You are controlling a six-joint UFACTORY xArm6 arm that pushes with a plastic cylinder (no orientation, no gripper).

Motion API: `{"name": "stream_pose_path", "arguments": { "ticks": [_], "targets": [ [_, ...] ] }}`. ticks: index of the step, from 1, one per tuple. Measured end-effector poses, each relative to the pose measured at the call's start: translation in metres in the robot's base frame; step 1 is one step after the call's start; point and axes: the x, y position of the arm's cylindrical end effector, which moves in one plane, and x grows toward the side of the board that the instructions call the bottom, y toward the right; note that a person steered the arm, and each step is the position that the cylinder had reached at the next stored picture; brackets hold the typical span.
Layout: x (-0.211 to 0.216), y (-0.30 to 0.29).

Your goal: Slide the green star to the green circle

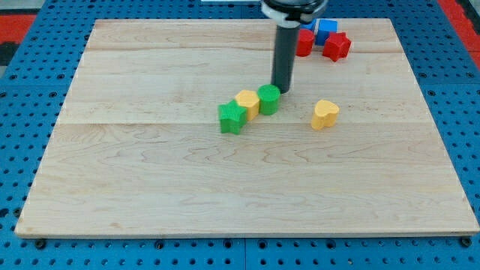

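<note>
The green star (pixel 232 118) sits left of centre on the tabletop (pixel 150 187), touching a yellow block (pixel 248 101) that lies between it and the green circle (pixel 268 98). My tool is a plain rod with nothing to spread or pinch; my tip (pixel 281 90) rests against the circle's upper right side. Pushing from here could shove the circle and jam the yellow block tighter. A yellow heart (pixel 325 114) lies to the right, red and blue blocks (pixel 324 39) near the top. I see no writing.

Straight dark cylindrical rod, black glossy collar with a pale ring above, blunt my tip (pixel 281 91)
</note>
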Motion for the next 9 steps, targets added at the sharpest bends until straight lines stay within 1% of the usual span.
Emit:
{"name": "stream_pose_path", "arguments": {
  "ticks": [3,4,5,6,7,8,9],
  "targets": [
    [0.14,-0.064],
    [0.144,-0.06],
    [0.085,-0.037],
    [0.053,-0.074],
    [0.051,-0.124],
    [0.03,-0.139],
    [0.024,-0.172]
  ]
}}
